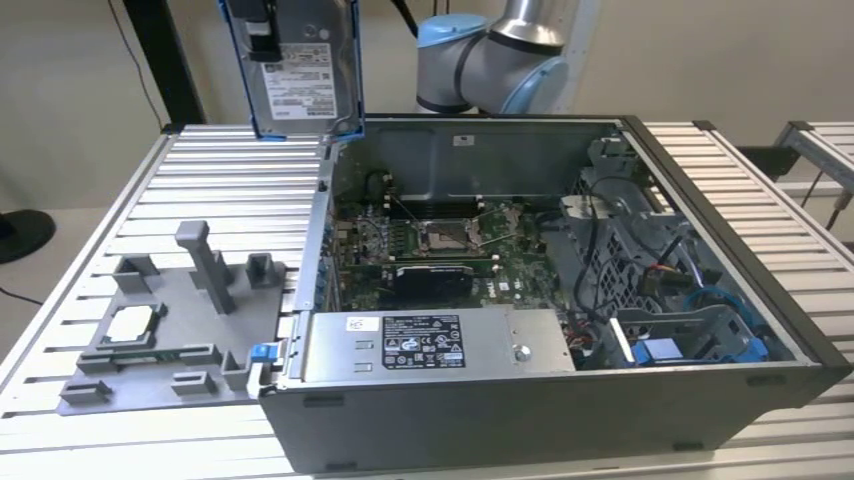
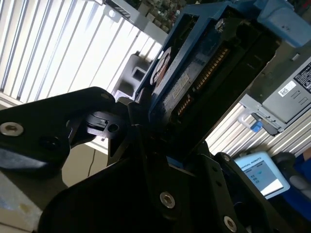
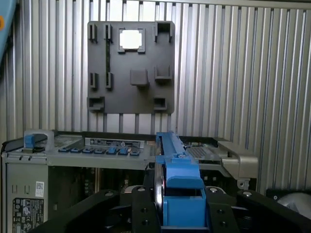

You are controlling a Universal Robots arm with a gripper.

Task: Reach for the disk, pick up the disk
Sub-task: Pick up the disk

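Exterior view: the disk [image 1: 310, 75] hangs at eleven o'clock from the computer case [image 1: 534, 425]. First wrist view: the gripper [image 3: 179, 211] clamps it. Pick-up looks done; only a steady hold is needed.

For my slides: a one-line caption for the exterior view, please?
The black gripper holds the silver-grey, white-labelled metal disk raised clear of the open grey computer case on the slatted metal table.

Open computer case [image 1: 507, 420] below claw [image 3: 181, 208]; grey tray [image 1: 200, 352] with white chip [image 1: 130, 322] farther off, beside case, on slatted table [image 1: 227, 170].
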